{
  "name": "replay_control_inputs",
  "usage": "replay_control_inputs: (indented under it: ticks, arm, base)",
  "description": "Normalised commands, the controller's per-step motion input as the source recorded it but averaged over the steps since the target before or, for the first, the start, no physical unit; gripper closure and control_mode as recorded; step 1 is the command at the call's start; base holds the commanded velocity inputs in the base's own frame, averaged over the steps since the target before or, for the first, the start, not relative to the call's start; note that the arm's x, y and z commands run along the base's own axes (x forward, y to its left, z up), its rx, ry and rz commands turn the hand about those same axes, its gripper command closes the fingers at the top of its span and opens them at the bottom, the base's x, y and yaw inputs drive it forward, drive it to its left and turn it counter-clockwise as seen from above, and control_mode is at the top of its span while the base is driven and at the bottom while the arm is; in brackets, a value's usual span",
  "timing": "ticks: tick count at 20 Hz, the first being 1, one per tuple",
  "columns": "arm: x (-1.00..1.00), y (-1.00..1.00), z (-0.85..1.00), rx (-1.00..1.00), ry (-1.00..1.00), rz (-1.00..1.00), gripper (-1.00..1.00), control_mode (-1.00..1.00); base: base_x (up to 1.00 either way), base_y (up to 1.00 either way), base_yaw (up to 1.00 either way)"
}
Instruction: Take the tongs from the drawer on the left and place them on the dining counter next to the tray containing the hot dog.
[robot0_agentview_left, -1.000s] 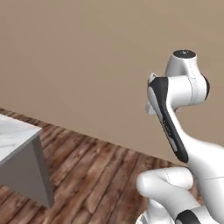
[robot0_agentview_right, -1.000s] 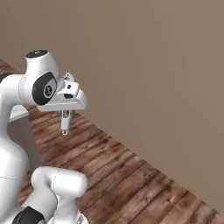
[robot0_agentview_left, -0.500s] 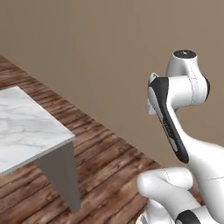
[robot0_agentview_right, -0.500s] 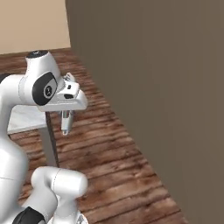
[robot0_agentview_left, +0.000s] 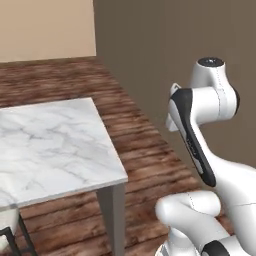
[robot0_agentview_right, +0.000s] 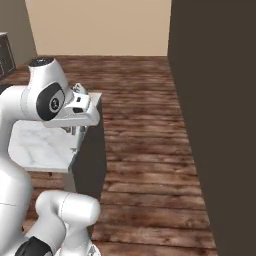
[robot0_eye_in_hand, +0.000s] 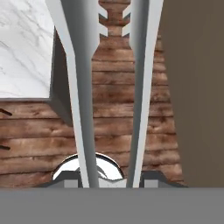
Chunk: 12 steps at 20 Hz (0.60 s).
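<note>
Tongs (robot0_eye_in_hand: 109, 87) clamped between the jaws

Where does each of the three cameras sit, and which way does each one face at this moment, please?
Left base view: behind the arm's left, facing forward and down at the dining counter; white arm at right.
Right base view: behind the arm's right, facing the same counter corner and wood floor; arm at left, gripper pointing down.
Hand view: on the hand, looking along the held tongs at floor and counter.
All share the marble counter and plank floor.
</note>
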Motion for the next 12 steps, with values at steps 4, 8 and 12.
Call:
replay_control_inputs:
  ticks: [4, 8, 12]
  arm:
    - [0.00, 0.00, 0.00, 0.00, 0.00, 0.00, 1.00, 1.00]
    - [0.00, 0.00, 0.00, 0.00, 0.00, 0.00, 1.00, 1.00]
    - [0.00, 0.00, 0.00, 0.00, 0.00, 0.00, 1.00, 1.00]
  base:
    - [0.46, -0.82, 0.56]
    - [-0.01, -1.00, 0.43]
    - [0.21, -1.00, 0.37]
